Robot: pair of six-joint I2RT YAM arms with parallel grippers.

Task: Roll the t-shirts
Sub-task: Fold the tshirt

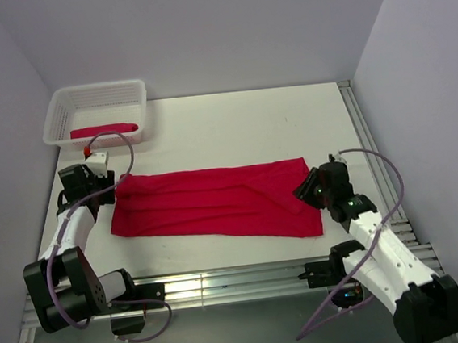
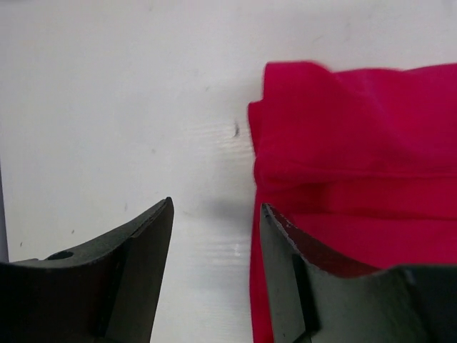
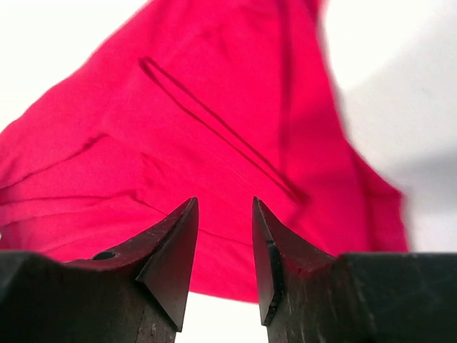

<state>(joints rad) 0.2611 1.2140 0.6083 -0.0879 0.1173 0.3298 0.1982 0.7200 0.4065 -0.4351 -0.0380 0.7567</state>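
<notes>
One t-shirt (image 1: 216, 203) lies flat on the white tabletop (image 1: 233, 130), folded lengthwise into a long band that runs from left to right between the two arms. It is a plain, bright crimson cloth. Shallow creases run along its length, and its right end is a little broader than its left. In the left wrist view that left end (image 2: 343, 143) shows several stacked layers with soft, rounded fold edges. In the right wrist view a thin dark line (a seam or a pressed crease, it is hard to say which) crosses the cloth (image 3: 214, 128) on a slant.

The second t-shirt (image 1: 103, 131) sits as a compact red roll in the white lattice basket (image 1: 95, 91) at the far left corner of the tabletop, well apart from the first.

The left fingers (image 2: 143, 243) stand moderately parted just at the band's left end. One finger is over bare tabletop and the other over the cloth's edge, with nothing gripped between them. The right fingers (image 3: 171, 243) are narrowly parted at the right end of the band, with red cloth showing through the gap behind them and nothing pinched.
</notes>
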